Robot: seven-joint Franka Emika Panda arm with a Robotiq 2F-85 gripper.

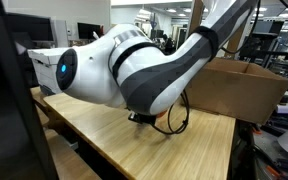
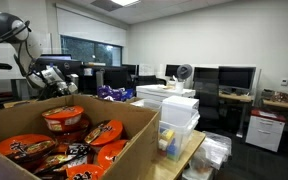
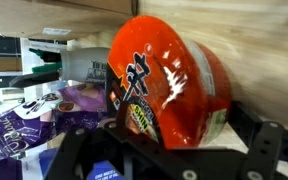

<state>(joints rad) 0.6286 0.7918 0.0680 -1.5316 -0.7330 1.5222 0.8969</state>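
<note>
Exterior view, close to the robot: the white and black arm [image 1: 154, 70] fills most of the frame above the pale wooden counter [image 1: 104, 145]. A cardboard box [image 1: 239, 88] stands on the far end of the counter. Dark cables [image 1: 172, 120] hang under the arm. The arm's bulk hides the pincer here, and we see only a small red-orange part of the noodle bowl.

Exterior view, from behind the box: the cardboard box [image 2: 134, 125] is in the foreground, with packed bowls [image 2: 64, 120] in orange wrapping lying inside it. The pincer [image 2: 56, 80] hangs beyond the box's far wall, small in the frame. We cannot make out its opening or its load from here. Purple bags [image 2: 114, 93] lie further back.

Wrist view: the pincer [image 3: 172, 135] is spread wide. A red-orange noodle bowl [image 3: 169, 85] sits between its black fingers [image 3: 79, 150], standing upright, with its printed face turned towards the lens. The bowl spans nearly the whole gap. One finger reaches the bowl's lower edge and the other stands just beside its rounded wall. We cannot tell whether the pads press it or only flank it. Purple bags [image 3: 24, 130] lie to one side of the bowl, and blurred wood shows behind it.
</note>
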